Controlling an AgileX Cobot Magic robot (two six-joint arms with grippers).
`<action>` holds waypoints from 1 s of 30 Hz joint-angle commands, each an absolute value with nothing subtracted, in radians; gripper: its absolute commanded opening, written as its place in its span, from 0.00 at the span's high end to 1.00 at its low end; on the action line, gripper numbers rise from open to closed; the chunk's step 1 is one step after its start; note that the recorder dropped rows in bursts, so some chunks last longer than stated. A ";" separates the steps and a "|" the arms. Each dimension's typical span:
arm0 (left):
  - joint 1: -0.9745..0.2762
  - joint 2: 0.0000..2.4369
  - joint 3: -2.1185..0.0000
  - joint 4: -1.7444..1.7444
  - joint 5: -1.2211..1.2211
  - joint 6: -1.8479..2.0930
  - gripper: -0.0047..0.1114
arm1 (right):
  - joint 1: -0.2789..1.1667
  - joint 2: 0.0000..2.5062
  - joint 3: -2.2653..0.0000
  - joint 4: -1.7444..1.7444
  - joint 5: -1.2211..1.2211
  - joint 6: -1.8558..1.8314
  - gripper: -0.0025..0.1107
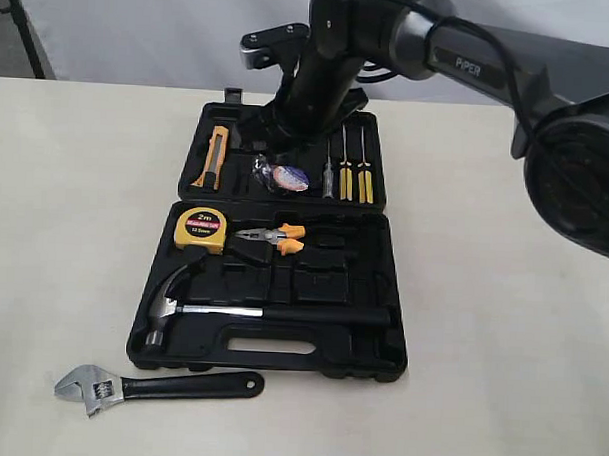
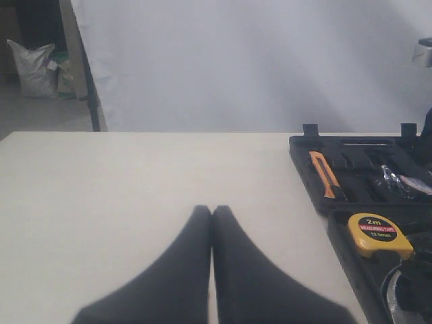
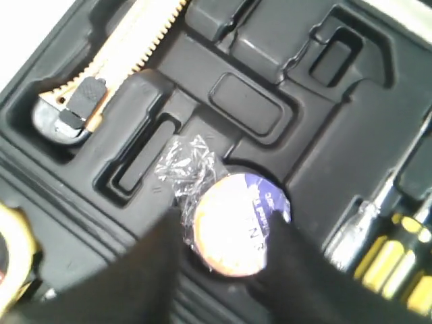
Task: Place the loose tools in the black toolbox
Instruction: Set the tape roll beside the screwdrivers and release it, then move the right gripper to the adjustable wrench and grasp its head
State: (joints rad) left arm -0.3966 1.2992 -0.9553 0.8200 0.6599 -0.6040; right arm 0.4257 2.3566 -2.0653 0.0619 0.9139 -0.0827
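The black toolbox (image 1: 397, 291) lies open on the beige table. The claw hammer (image 1: 281, 313) rests in the near half's long recess. On the table just in front of the box lies the adjustable wrench (image 1: 159, 387). The tape roll (image 1: 289, 177) sits low in a round recess of the far half. My right gripper (image 3: 228, 229) reaches down over it, its fingers above the tape roll (image 3: 233, 226). My left gripper (image 2: 212, 209) hovers shut and empty over bare table beside the toolbox (image 2: 337, 223); the exterior view does not show it.
A yellow tape measure (image 1: 200, 228) and orange-handled pliers (image 1: 274, 237) sit in the near half. An orange utility knife (image 1: 215, 157) and yellow-handled screwdrivers (image 1: 352, 165) fill the far half. The right arm (image 1: 461, 53) stretches in over the box from the upper right.
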 commanded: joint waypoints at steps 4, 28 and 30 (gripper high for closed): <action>-0.393 1.291 -0.946 0.806 0.643 -0.614 0.95 | 0.421 2.431 -2.069 0.060 0.846 -0.094 0.98; -0.393 1.291 -0.946 0.806 0.643 -0.614 0.95 | 0.477 2.172 -2.069 0.088 1.019 -0.163 0.98; -0.393 1.291 -0.946 0.806 0.643 -0.614 0.95 | 0.518 2.169 -2.069 0.096 1.068 -0.186 0.98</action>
